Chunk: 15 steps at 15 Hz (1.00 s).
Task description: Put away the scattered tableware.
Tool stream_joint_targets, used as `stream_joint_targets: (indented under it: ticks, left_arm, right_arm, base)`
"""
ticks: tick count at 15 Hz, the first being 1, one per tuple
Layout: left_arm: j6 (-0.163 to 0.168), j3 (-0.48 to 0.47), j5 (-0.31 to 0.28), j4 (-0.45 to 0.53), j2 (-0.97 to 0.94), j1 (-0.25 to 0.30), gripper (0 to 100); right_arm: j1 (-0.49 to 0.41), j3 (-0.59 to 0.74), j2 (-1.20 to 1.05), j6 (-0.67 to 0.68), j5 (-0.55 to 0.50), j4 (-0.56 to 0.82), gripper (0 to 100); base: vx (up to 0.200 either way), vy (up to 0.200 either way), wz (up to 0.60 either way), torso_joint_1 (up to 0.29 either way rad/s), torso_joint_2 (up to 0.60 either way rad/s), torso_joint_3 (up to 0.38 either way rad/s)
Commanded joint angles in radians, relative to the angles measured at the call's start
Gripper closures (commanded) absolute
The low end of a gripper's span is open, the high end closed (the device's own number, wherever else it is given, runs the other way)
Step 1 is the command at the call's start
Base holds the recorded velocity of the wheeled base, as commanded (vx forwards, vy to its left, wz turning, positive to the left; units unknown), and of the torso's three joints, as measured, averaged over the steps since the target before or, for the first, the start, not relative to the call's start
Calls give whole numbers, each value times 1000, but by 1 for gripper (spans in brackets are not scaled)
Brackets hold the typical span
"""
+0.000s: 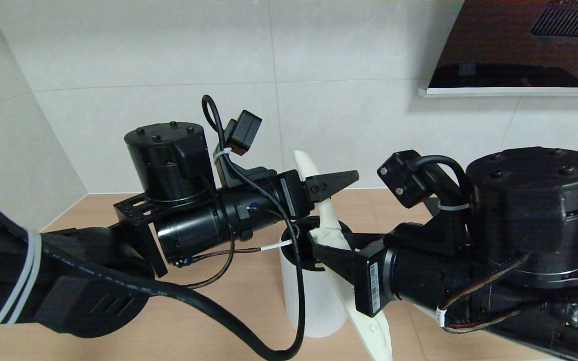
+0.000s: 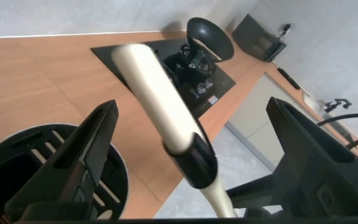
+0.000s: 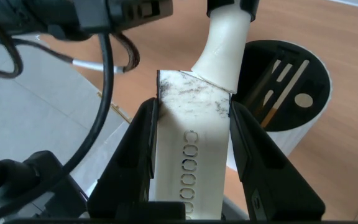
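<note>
White knife (image 1: 375,332), dimpled, is held on a slant in the air just above a white utensil holder (image 1: 314,306) that stands on the wooden worktop (image 1: 254,296). The right gripper (image 3: 192,109) has its fingers clamped on the wide blade, carrying the weight. The left gripper (image 2: 191,109) sits around the handle with its fingers spread wide apart, not touching it. This looks like a handover between arms, so the handle can be gripped and the knife stood in the holder beside the utensils (image 3: 278,81) already there.
</note>
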Motion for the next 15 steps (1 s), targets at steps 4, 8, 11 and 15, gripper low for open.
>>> stream_joint_targets:
  ticks: [4,8,11,15]
  left_arm:
    - [1,1,3,0,0,-3,100]
    - [1,7,5,0,-6,-3,100]
    - [1,4,6,-1,-9,-2,100]
    - [3,2,19,-9,-97,40,100]
  right_arm:
    - [-2,0,-2,2,-1,-15,100]
    - [-5,2,-27,2,-15,-15,100]
    - [-9,0,-22,4,-15,-15,100]
    - [-48,0,-64,-1,-36,-15,100]
  base:
    - [0,0,0,0,0,0]
    - [0,0,0,0,0,0]
    - [0,0,0,0,0,0]
    - [0,0,0,0,0,0]
